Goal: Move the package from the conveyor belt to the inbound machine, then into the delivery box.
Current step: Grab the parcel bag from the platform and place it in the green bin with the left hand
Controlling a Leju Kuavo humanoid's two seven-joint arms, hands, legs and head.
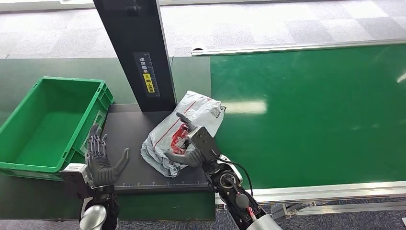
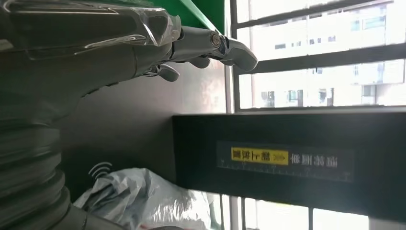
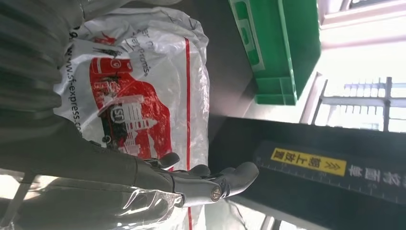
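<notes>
A black cable is looping beside the silver right arm [image 1: 234,191] at lower centre; the right hand [image 1: 194,143] and left hand [image 1: 101,160] are showing dark grey fingers, ribbed grey wrist covers.

Hidden under the right hand [image 1: 194,143]: the near middle of the package [image 1: 184,129], so any grip there cannot be told. Cut off by the head view's top edge: the black post [image 1: 139,52]. Cropped at the left edge: the green crate [image 1: 43,127]. Too small to read: the post's label [image 1: 147,74].
</notes>
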